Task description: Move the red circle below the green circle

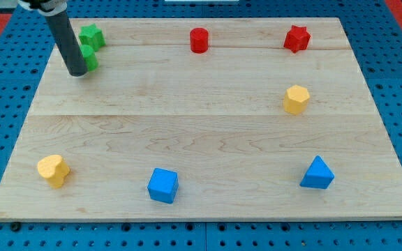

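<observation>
The red circle [199,40] stands near the view's top, at the middle of the wooden board [208,132]. The green circle [89,58] sits at the top left, partly hidden behind my rod. My tip [77,72] rests on the board right against the green circle's left lower side. A green star [91,36] lies just above the green circle. The red circle is far to the right of my tip.
A red star [296,38] is at the top right. A yellow hexagon [296,99] is right of centre. A yellow heart [53,169] is at the bottom left, a blue cube [163,185] at the bottom middle, a blue triangle [317,173] at the bottom right.
</observation>
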### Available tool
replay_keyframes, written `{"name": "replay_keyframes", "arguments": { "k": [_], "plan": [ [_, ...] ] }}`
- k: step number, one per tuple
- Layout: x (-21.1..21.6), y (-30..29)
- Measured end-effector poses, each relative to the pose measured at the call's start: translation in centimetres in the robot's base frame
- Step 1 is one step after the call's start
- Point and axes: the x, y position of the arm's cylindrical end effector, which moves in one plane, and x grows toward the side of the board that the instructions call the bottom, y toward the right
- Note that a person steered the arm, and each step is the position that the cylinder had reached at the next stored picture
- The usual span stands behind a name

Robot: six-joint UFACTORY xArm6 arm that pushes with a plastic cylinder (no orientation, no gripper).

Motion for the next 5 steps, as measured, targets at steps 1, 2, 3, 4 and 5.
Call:
{"name": "replay_keyframes", "arguments": {
  "k": [1, 2, 3, 4, 5],
  "plan": [
    [4.0, 4.7],
    [5.0, 15.1],
    [1.9, 24.8],
    [-4.3, 25.1],
    [-9.0, 27.5]
  ]
}}
